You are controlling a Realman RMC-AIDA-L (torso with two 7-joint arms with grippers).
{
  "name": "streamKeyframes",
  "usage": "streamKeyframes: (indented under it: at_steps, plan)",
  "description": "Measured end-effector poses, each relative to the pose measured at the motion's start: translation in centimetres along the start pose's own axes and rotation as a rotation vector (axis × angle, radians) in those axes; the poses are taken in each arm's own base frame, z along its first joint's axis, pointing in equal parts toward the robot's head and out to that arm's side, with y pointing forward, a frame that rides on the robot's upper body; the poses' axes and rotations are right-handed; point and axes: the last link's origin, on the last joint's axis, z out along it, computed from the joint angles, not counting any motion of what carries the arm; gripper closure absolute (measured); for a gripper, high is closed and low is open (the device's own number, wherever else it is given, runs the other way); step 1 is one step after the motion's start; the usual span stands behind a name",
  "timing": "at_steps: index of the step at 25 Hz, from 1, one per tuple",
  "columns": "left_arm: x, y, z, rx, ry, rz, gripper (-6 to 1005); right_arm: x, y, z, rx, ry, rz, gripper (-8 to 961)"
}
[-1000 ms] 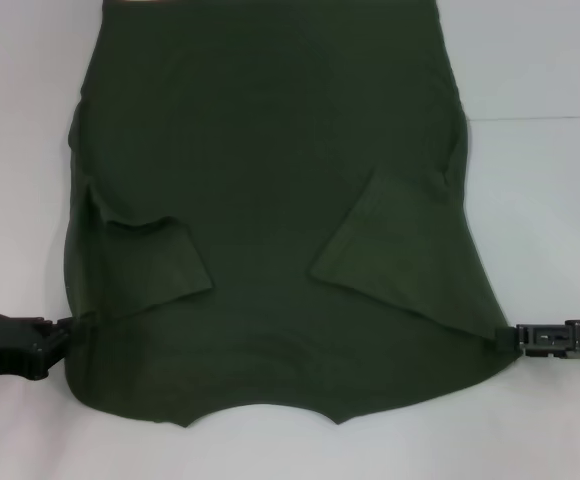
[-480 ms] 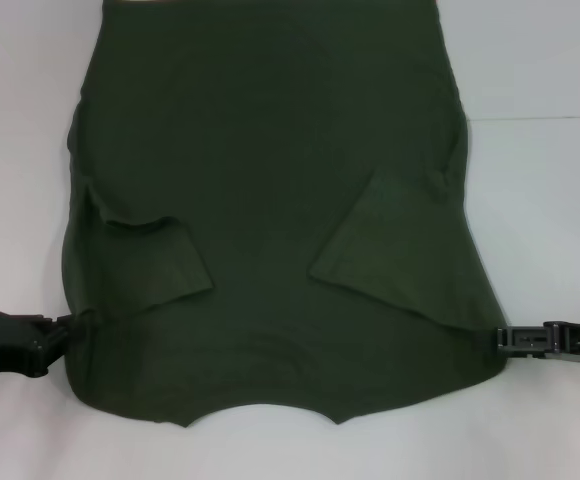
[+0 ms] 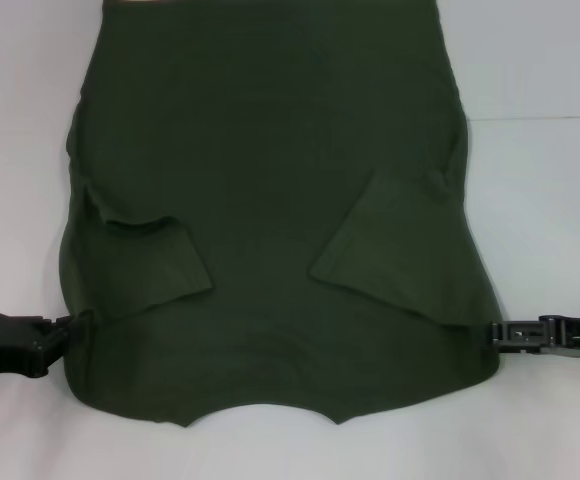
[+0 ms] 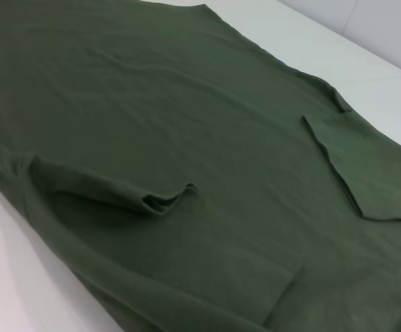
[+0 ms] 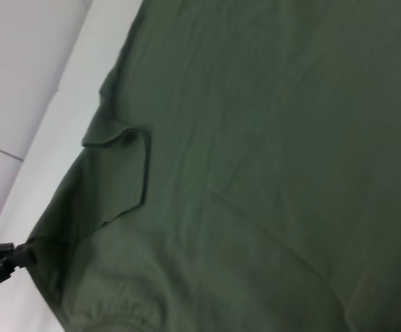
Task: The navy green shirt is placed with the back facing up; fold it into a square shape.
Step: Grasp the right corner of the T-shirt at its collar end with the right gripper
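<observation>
Shirt (image 3: 270, 200) flat on the white bench (image 3: 540, 200), sleeves folded in; left gripper (image 3: 70, 330) and right gripper (image 3: 495, 335) at its near shoulder edges, finger state unclear; grasp apparently under way, next likely lifting both corners toward the hem.

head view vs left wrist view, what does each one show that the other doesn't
Only the head view shows both end effectors: the left end effector at the shirt's left edge near the shoulder, the right end effector at its right edge. It also shows the neckline nearest the robot. Only the left wrist view shows the left sleeve's puckered cuff up close. Both show the navy green shirt lying flat on the white table, both sleeves folded inward.
</observation>
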Motion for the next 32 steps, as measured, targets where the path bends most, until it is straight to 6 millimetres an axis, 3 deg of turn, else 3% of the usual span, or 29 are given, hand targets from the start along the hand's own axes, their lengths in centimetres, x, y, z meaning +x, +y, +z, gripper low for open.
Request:
streamKeyframes:
  at_steps: [7, 21, 26, 29, 32]
  plan:
    - [0.0, -0.1, 0.0, 0.004, 0.003, 0.0, 943, 0.2, -0.9, -0.7, 0.037, -0.018, 0.031, 42]
    - [0.1, -0.1, 0.1, 0.008, 0.005, 0.001, 942, 0.1, -0.7, -0.2, 0.037, -0.012, 0.028, 42]
    - [0.1, -0.1, 0.1, 0.008, 0.005, 0.006, 943, 0.2, -0.7, 0.1, 0.049, 0.01, 0.019, 208]
    - [0.1, -0.1, 0.0, 0.009, 0.007, 0.005, 943, 0.1, -0.6, 0.3, 0.059, 0.023, 0.011, 450]
    - [0.1, -0.2, 0.0, 0.01, 0.008, 0.004, 943, 0.0, -0.6, 0.4, 0.061, 0.025, 0.007, 517]
